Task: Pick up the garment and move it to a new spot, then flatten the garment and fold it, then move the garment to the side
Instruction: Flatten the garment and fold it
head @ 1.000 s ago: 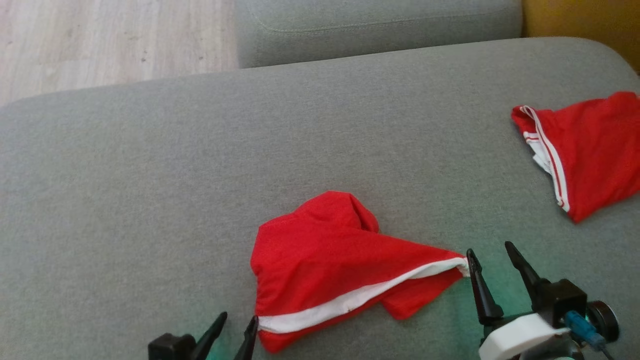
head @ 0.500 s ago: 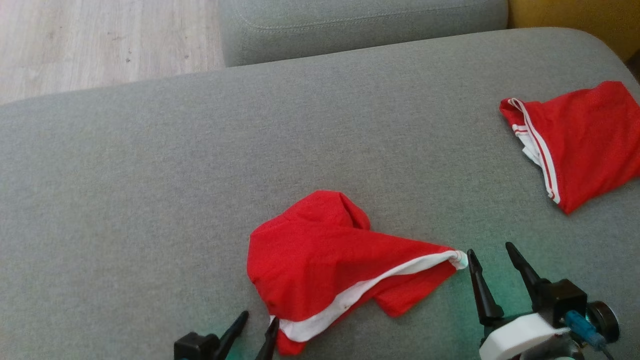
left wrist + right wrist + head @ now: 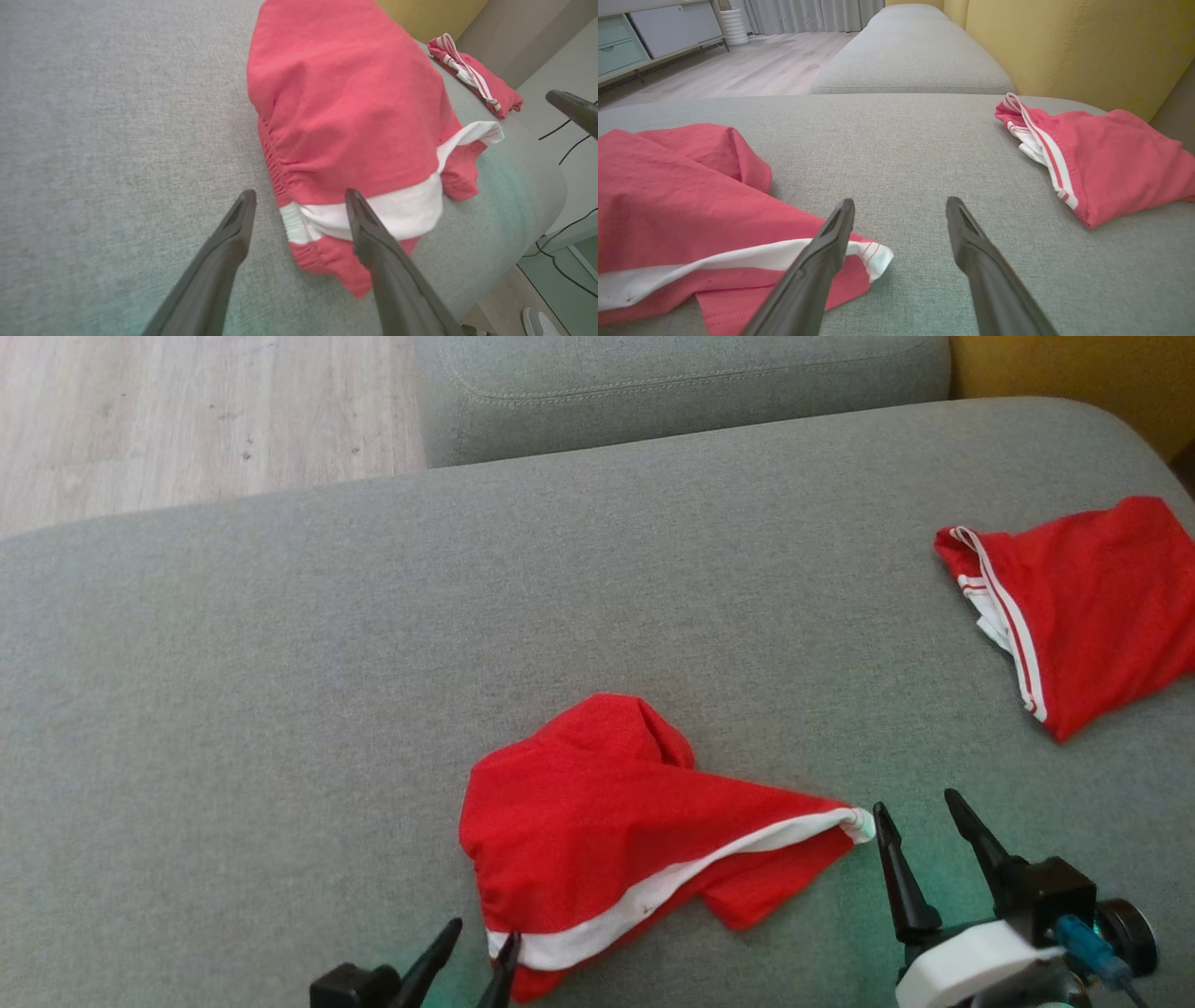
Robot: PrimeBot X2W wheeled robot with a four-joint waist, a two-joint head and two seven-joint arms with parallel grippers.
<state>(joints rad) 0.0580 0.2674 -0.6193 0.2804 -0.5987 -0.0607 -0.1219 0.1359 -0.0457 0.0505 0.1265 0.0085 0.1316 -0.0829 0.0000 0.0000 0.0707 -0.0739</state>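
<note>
The garment (image 3: 607, 821) is red with a white band and lies crumpled on the grey cushion, near its front edge. My left gripper (image 3: 484, 935) stands open at the garment's lower left corner. In the left wrist view, the banded corner of the garment (image 3: 345, 102) sits between the open fingers of the left gripper (image 3: 300, 195). My right gripper (image 3: 915, 803) is open beside the band's right tip. In the right wrist view, the garment (image 3: 668, 196) is at the left, with its white tip by the left finger of the right gripper (image 3: 900, 203).
A second red garment with white stripes (image 3: 1083, 607) lies at the cushion's far right. The grey cushion (image 3: 280, 663) stretches wide to the left and back. Beyond it are another grey cushion (image 3: 672, 383), wooden floor (image 3: 187, 411) and a yellow backrest (image 3: 1074, 373).
The head camera has shifted slightly. My left gripper has moved a little to the right, closer to the garment's banded corner, which has bunched slightly. The right gripper has stayed put.
</note>
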